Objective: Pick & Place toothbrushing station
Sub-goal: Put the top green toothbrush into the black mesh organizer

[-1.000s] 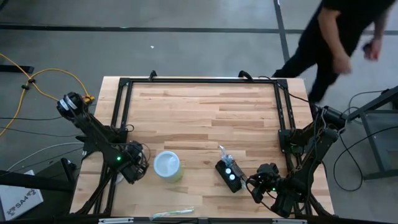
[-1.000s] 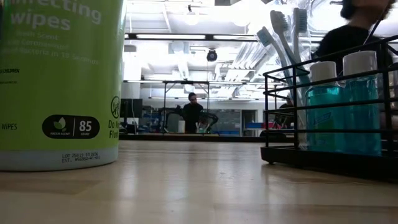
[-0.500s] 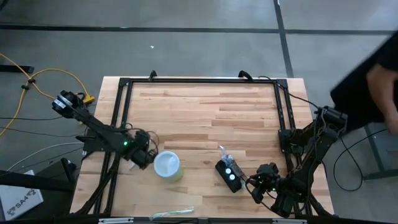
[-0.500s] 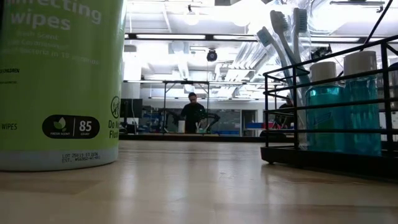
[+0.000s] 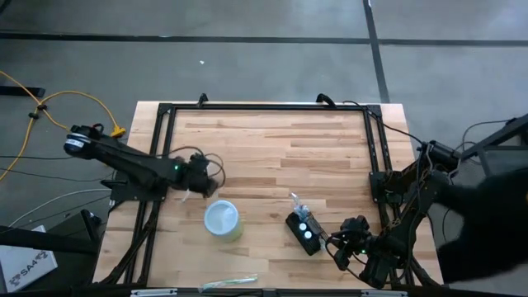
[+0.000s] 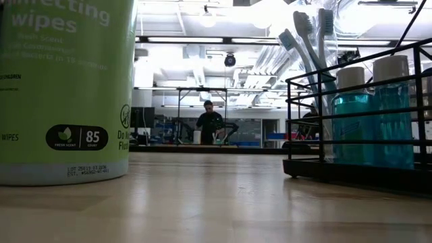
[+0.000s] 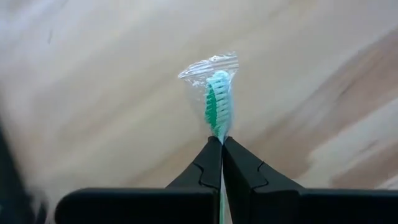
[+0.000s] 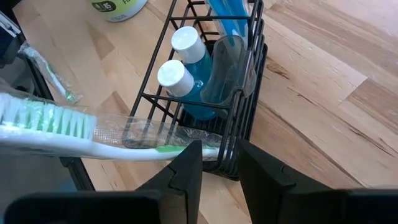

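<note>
Two claws apart: left claw (image 5: 200, 168) mid-table, toothbrushing station (image 5: 304, 232) near front edge

Table (image 5: 264, 148): pale wood planks, matt. Toothbrushing station (image 8: 211, 93): black wire metal. Toothbrush wrapper (image 7: 208, 65): clear glossy plastic.

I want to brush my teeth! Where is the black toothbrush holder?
In the high view, the black wire toothbrushing station stands on the wooden table's near right part, between the green wipes canister and the right gripper.
</note>
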Motion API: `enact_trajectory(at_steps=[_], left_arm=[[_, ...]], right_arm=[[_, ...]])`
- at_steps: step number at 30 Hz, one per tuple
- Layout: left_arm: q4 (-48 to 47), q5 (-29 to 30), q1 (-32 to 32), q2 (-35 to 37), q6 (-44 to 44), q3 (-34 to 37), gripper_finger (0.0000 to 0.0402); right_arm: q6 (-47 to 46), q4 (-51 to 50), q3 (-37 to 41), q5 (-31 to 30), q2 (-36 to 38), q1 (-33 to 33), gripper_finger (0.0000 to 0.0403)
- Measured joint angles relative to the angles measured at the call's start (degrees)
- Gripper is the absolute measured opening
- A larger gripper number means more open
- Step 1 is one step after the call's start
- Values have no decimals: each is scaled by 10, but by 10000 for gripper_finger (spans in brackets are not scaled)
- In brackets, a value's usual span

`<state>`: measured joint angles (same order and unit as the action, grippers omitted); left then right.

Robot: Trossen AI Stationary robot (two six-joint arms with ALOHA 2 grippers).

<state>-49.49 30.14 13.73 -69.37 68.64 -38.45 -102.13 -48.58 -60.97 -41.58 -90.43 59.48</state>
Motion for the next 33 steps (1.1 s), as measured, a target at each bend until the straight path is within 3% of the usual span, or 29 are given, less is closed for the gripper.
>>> enact_trajectory(at_steps=[6, 13, 20, 28, 33], left_arm=[[183, 57, -48, 48, -205, -20, 0], [451, 102, -51, 104, -470, -24, 0], [669, -94, -49, 88, -587, -24, 0], [810, -139, -7, -15, -626, -27, 0], [854, -162, 25, -86, -670, -85, 0]], right_arm=[[0, 0, 0, 0, 0, 0, 91], [0, 1, 0, 0, 0, 0, 91], [2, 2, 0, 1, 0, 0, 91], [1, 2, 0, 40, 0, 0, 91], [-1, 14, 0, 68, 0, 0, 91]])
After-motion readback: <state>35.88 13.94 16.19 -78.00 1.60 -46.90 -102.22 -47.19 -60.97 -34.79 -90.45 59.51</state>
